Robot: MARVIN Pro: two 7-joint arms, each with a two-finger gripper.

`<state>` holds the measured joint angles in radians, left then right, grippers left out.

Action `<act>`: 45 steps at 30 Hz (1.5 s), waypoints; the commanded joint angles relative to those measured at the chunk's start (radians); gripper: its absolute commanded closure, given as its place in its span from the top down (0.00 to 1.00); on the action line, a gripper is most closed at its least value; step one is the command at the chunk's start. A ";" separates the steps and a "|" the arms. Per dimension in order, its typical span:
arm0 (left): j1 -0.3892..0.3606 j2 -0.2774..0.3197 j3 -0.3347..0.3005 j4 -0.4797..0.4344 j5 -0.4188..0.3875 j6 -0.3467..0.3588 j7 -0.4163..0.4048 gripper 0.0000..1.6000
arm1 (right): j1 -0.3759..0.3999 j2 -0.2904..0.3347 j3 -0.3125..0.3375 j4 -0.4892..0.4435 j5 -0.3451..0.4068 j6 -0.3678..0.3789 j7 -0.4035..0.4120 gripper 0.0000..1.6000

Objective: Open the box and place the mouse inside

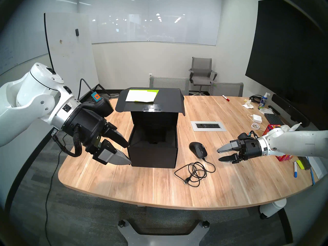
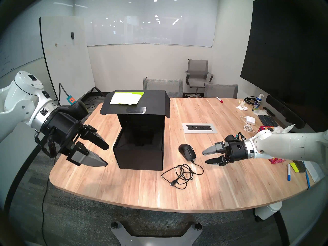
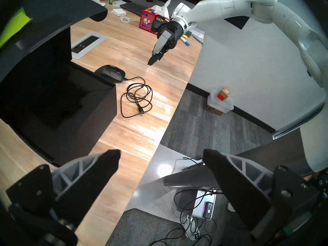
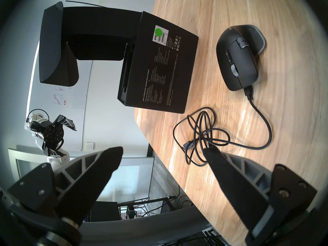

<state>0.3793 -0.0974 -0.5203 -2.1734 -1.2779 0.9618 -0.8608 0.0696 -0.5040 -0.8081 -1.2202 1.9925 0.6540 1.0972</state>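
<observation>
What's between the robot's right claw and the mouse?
Nothing. In the head view only bare table lies between the open right gripper and the mouse.

Box [image 1: 153, 156] on worktop [image 1: 159, 192], lid flap raised behind. Mouse [image 1: 197, 149] just right of box; cable [image 1: 194, 172] coiled nearer than mouse, right of box.

Matt cardboard box [image 1: 152, 156], glossy wood table [image 1: 230, 183], prob. plastic mouse [image 1: 197, 148].

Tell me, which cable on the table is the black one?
The mouse's cable, coiled in loose loops near the table's front edge beside the black box. The other cable is white and runs from the white charger at the far right.
</observation>
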 commanded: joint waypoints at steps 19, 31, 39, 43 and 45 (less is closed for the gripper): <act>0.018 -0.003 0.026 -0.027 -0.164 -0.002 0.087 1.00 | 0.013 0.000 0.009 0.002 0.002 0.000 0.004 1.00; 0.023 -0.003 0.033 -0.030 -0.315 -0.002 0.250 1.00 | 0.013 0.001 0.010 0.002 0.002 0.001 0.004 1.00; 0.022 -0.003 0.033 -0.037 -0.443 -0.002 0.386 1.00 | 0.013 0.001 0.010 0.002 0.002 0.001 0.004 1.00; 0.019 -0.003 0.031 -0.045 -0.521 -0.002 0.466 1.00 | 0.014 0.001 0.010 0.002 0.002 0.001 0.004 1.00; 0.018 -0.003 0.031 -0.050 -0.563 -0.002 0.512 1.00 | 0.014 0.001 0.010 0.002 0.002 0.001 0.004 1.00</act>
<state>0.4073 -0.0974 -0.4788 -2.2118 -1.7294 0.9621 -0.4441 0.0695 -0.5037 -0.8072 -1.2202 1.9922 0.6540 1.0972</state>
